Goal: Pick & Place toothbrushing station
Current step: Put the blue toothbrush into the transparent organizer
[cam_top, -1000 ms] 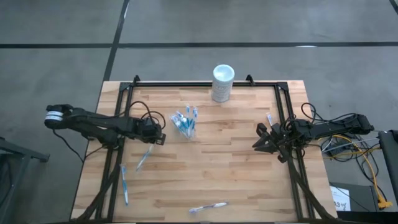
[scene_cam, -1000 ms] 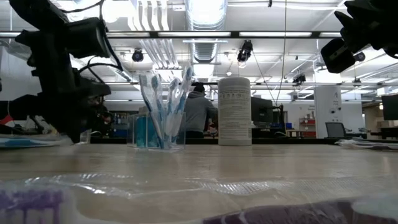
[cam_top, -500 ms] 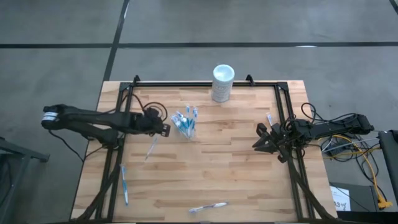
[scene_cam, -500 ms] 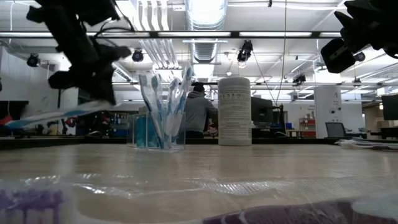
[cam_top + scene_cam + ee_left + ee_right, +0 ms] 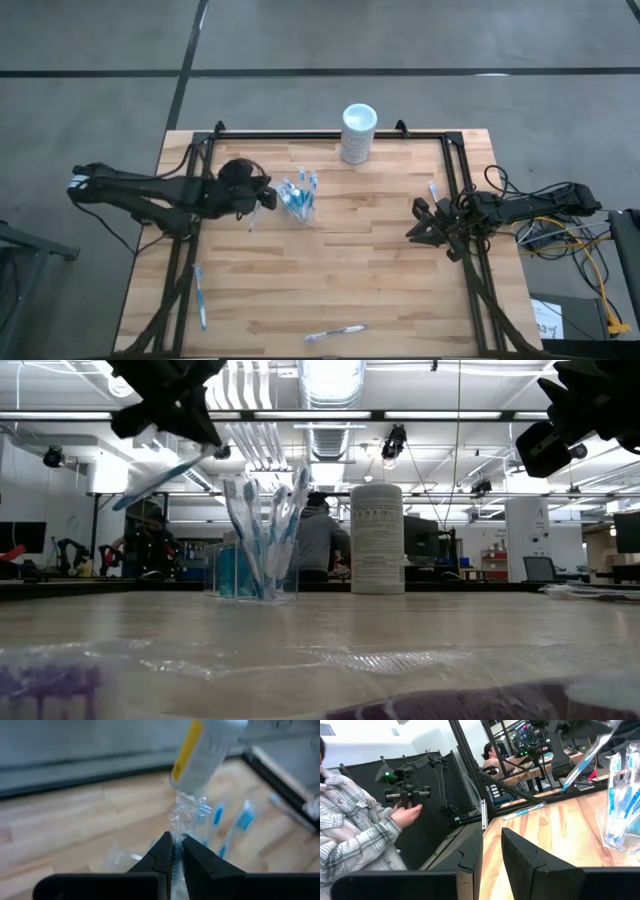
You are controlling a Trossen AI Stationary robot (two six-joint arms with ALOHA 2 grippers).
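A thin wrapped toothbrush is clamped in the closed jaws of the left gripper, raised beside the clear plastic cup. The right gripper jaws are held narrowly apart, empty, above the wooden surface.

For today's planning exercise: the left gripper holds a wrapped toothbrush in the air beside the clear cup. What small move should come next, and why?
Probably carry the left gripper sideways over the clear cup. It is shut on the wrapped toothbrush, lifted off the table but beside the cup, not above it.
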